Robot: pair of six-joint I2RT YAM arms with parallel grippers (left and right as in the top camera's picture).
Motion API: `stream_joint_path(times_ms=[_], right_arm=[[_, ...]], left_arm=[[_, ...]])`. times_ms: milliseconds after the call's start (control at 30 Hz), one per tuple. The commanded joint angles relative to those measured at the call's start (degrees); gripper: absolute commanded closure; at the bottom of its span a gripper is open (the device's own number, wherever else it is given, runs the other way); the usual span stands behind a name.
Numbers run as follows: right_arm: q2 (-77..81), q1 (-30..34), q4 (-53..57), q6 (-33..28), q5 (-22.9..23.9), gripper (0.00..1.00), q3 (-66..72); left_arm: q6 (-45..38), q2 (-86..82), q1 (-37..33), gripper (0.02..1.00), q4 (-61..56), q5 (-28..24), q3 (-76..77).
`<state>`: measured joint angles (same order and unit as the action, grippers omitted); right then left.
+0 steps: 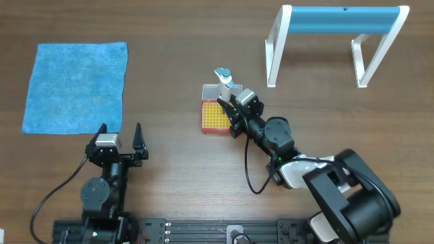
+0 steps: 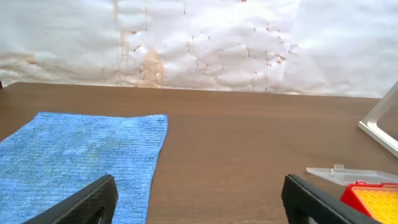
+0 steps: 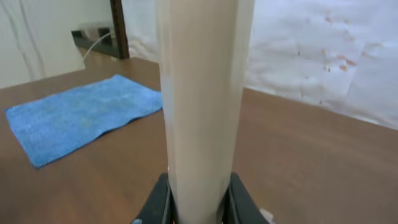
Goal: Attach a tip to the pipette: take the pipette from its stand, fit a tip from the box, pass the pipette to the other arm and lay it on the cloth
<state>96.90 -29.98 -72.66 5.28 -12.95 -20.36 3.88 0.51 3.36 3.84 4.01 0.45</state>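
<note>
My right gripper (image 1: pixel 234 103) is shut on the white pipette (image 1: pixel 225 80), which stands upright over the far side of the orange tip box (image 1: pixel 215 116) at the table's middle. In the right wrist view the pipette barrel (image 3: pixel 202 93) rises between the dark fingers (image 3: pixel 158 200) of the right gripper (image 3: pixel 199 205). Its lower end is hidden, so I cannot tell if a tip is fitted. The blue cloth (image 1: pixel 74 87) lies flat at the far left. My left gripper (image 1: pixel 121 132) stands open and empty near the front left, just in front of the cloth (image 2: pixel 81 155).
The pipette stand (image 1: pixel 339 20), white legs under a blue bar, is at the far right; one leg (image 2: pixel 382 127) shows past the tip box (image 2: pixel 373 199). The box's clear lid (image 1: pixel 211 91) lies open behind it. Bare wood separates cloth and box.
</note>
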Motion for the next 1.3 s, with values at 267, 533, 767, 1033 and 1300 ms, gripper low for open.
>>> stream_joint_path(times_ms=[267,533,767,1033,1300], right_arm=[[6.93,-0.83,1.22,-0.37,0.26,0.93,3.37],[2.73,-0.85,-2.99,-0.35,0.26,0.93,2.16],[-9.22,-0.81,9.6,-0.37,0.24,0.93,0.35],[-16.02,-0.81,15.34,-0.42,0.24,0.93,-1.16],[-17.59,-0.94,15.3,-0.33,-3.56,0.93,-5.88]], left_arm=[[-0.9,-0.31,0.04,0.161,0.33,-0.13,-0.13],[-0.9,-0.31,0.04,0.161,0.33,-0.13,-0.13],[-0.9,-0.31,0.04,0.161,0.33,-0.13,-0.13],[-0.9,-0.31,0.04,0.161,0.33,-0.13,-0.13],[-0.9,-0.31,0.04,0.161,0.33,-0.11,-0.13]])
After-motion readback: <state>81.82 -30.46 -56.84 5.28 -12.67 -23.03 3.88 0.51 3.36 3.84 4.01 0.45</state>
